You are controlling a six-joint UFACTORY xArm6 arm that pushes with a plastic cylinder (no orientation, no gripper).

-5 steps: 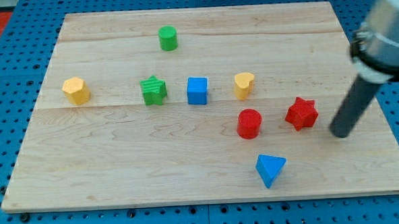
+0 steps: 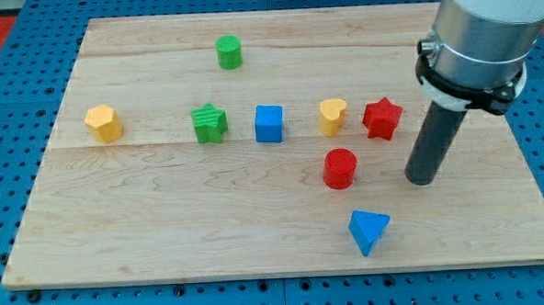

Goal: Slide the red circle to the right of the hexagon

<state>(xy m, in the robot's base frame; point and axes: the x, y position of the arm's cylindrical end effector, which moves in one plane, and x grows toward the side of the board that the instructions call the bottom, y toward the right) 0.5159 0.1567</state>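
The red circle (image 2: 340,168), a short cylinder, sits right of the board's middle. The yellow hexagon (image 2: 103,122) sits far off at the view's left. My tip (image 2: 421,180) rests on the board to the right of the red circle, about a block's width and a half away, not touching it. The red star (image 2: 382,118) lies above and between them, close beside the yellow heart (image 2: 333,116).
A green cylinder (image 2: 229,52) is near the top. A green star (image 2: 210,123) and a blue cube (image 2: 269,123) stand in the middle row. A blue triangle (image 2: 367,231) lies near the bottom edge of the wooden board (image 2: 165,221).
The red star has slid up and left, from beside the red circle to next to the yellow heart. My tip has moved left, closer to the red circle.
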